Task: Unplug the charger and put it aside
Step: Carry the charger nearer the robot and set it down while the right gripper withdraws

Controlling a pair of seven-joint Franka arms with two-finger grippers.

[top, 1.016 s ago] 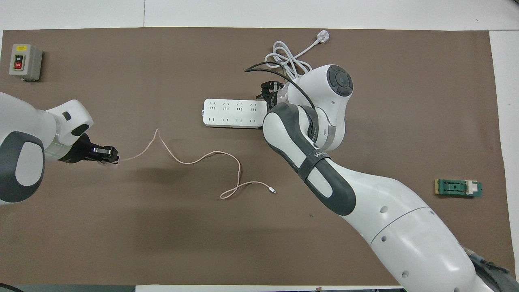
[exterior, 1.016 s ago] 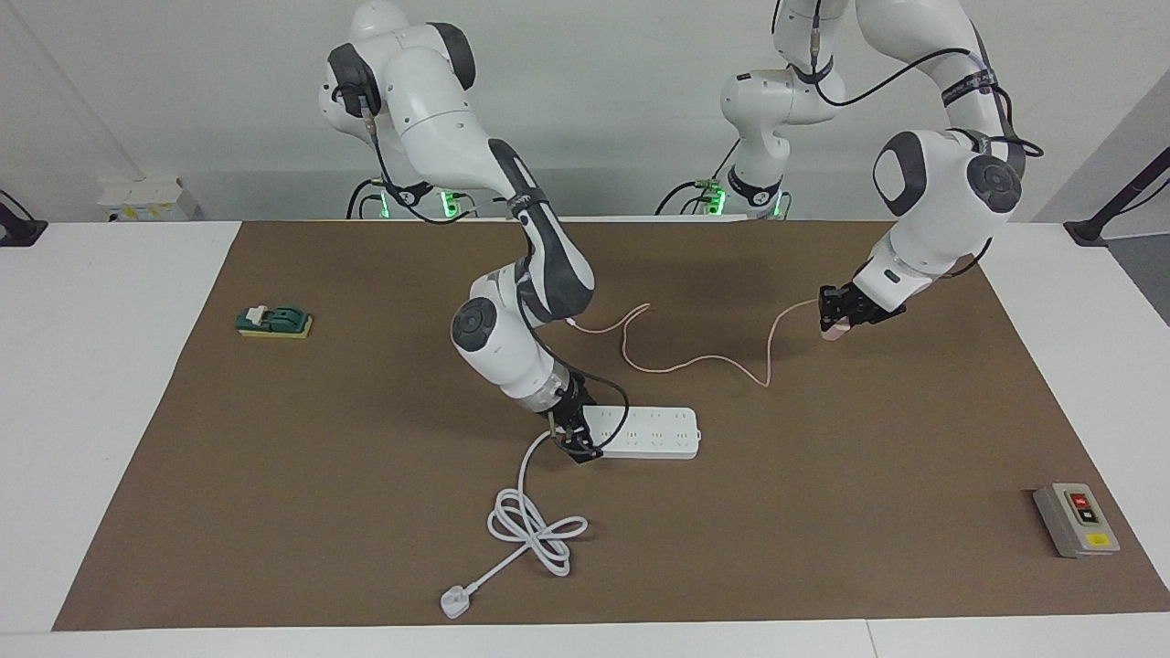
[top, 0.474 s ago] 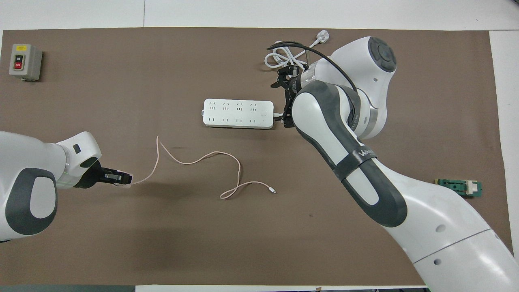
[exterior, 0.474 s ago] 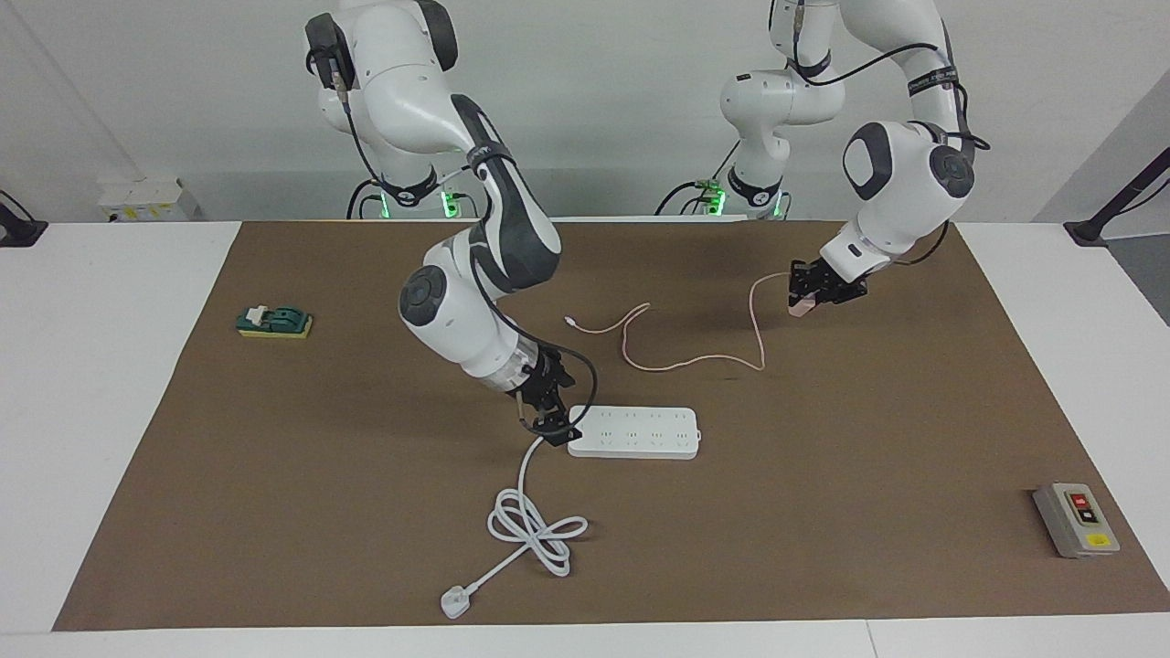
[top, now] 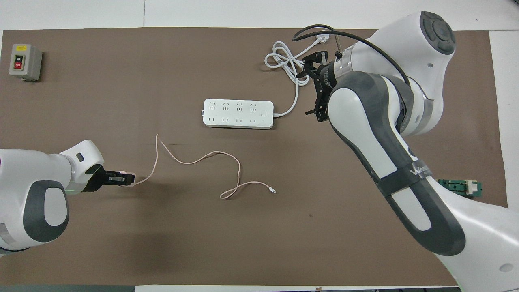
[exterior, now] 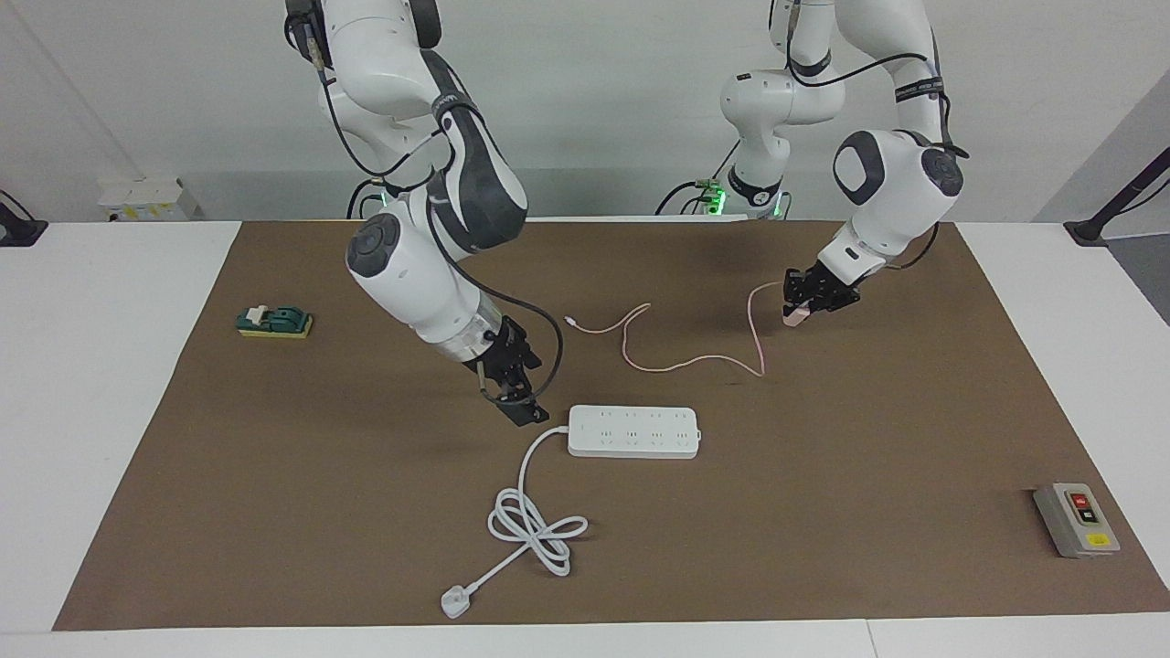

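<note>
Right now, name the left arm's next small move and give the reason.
Probably lower and release: the left gripper holds the charger low over the mat, already unplugged from the power strip, its cable lying slack.

The charger (exterior: 797, 315), a small pale pink cube, sits unplugged, low over the brown mat toward the left arm's end, its thin pink cable (exterior: 686, 364) snaking across the mat.

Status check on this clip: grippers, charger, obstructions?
Left gripper shut on charger, low over mat. Right gripper open, raised beside power strip. Charger unplugged. Nothing in the way.
</note>
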